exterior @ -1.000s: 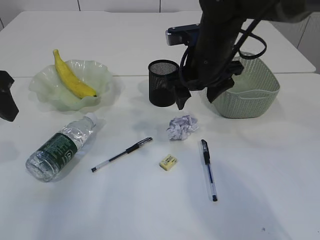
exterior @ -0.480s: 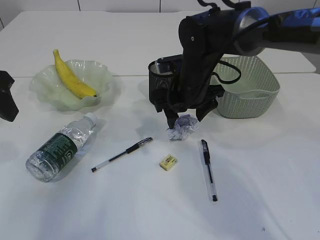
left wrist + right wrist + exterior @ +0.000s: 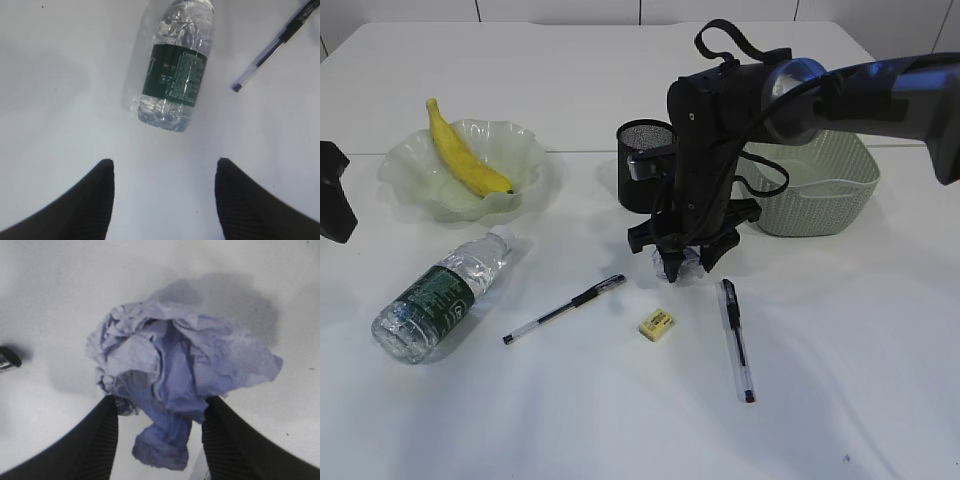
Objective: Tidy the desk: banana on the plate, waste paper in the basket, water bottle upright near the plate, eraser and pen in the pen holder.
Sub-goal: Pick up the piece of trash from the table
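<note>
The crumpled waste paper [image 3: 170, 360] lies on the white desk [image 3: 840, 380], and my right gripper [image 3: 160, 402] reaches down over it with both fingertips touching its sides. In the exterior view this gripper [image 3: 685, 266] covers most of the paper [image 3: 682, 258]. The banana [image 3: 465, 155] lies in the pale green plate [image 3: 420, 195]. On its side below the plate rests the water bottle [image 3: 445, 290], ahead of my open, empty left gripper [image 3: 164, 165]. Two pens [image 3: 565, 308] [image 3: 737, 335] and the yellow eraser [image 3: 656, 324] lie on the desk. Behind the right arm stand the pen holder [image 3: 638, 150] and basket [image 3: 820, 200].
My left gripper [image 3: 332, 200] shows as a black shape at the left edge of the exterior view. In the left wrist view the bottle [image 3: 175, 75] lies with its base toward me, and a pen [image 3: 280, 42] is at the upper right.
The right arm has come down from beside the pen holder and basket onto the waste paper, and its jaws have narrowed around it. The left arm and the other things have not moved.
</note>
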